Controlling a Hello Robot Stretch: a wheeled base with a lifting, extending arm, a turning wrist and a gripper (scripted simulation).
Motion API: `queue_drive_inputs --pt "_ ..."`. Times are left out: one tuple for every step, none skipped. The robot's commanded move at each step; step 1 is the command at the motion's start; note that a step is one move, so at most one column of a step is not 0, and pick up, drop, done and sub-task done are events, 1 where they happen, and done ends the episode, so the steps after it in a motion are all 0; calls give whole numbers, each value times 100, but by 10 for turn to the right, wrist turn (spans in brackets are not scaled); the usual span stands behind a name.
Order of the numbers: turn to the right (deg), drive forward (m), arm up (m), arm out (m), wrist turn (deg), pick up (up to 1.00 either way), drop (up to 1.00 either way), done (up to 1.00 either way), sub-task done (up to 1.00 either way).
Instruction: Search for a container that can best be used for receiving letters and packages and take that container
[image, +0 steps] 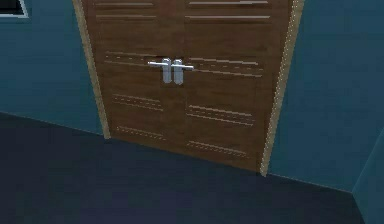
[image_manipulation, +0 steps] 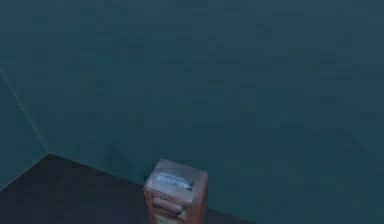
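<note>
Search phase, judged ongoing: small brown box (image_manipulation: 177, 196) near the teal wall (image_manipulation: 200, 70) merited closer approach; claw state could not be told.

Forward view close, facing double door (image: 185, 90), arm side view facing teal wall (image_manipulation: 220, 70)

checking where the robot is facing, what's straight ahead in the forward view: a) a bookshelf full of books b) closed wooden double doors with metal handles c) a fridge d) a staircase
b: brown wooden double doors stand in the middle, with two metal handles side by side at the seam, set in a teal wall.
</note>
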Motion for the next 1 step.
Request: queue_drive_inputs --pt "0 0 0 0 450 0 0 0 0"
